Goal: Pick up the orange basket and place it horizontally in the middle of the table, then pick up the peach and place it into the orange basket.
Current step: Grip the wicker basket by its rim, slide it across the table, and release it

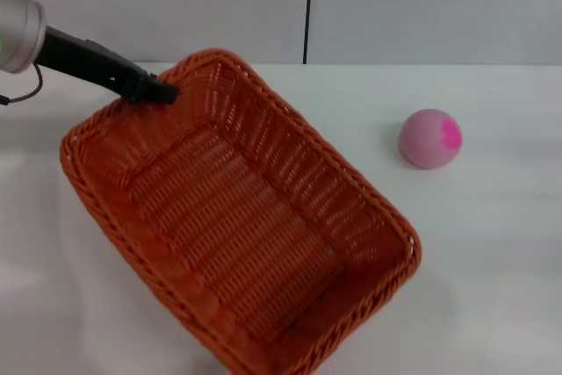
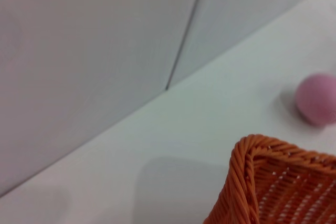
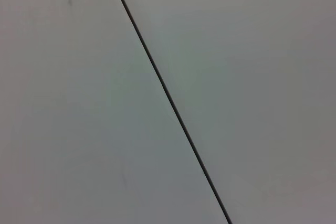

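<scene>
The orange basket (image 1: 237, 217) fills the left and middle of the head view, lying diagonally, its long side running from far left to near right. My left gripper (image 1: 156, 90) reaches in from the upper left and is shut on the middle of the basket's far-left short rim. In the left wrist view, a braided corner of the basket (image 2: 262, 182) shows, with the peach (image 2: 317, 99) farther off. The peach (image 1: 430, 138), pale pink with a magenta blotch, rests on the white table (image 1: 492, 243) to the right of the basket, apart from it. My right gripper is out of view.
A grey wall with a dark vertical seam (image 1: 308, 6) stands behind the table's far edge. The right wrist view shows only that wall and the seam (image 3: 168, 98). Bare tabletop lies right of the basket around the peach.
</scene>
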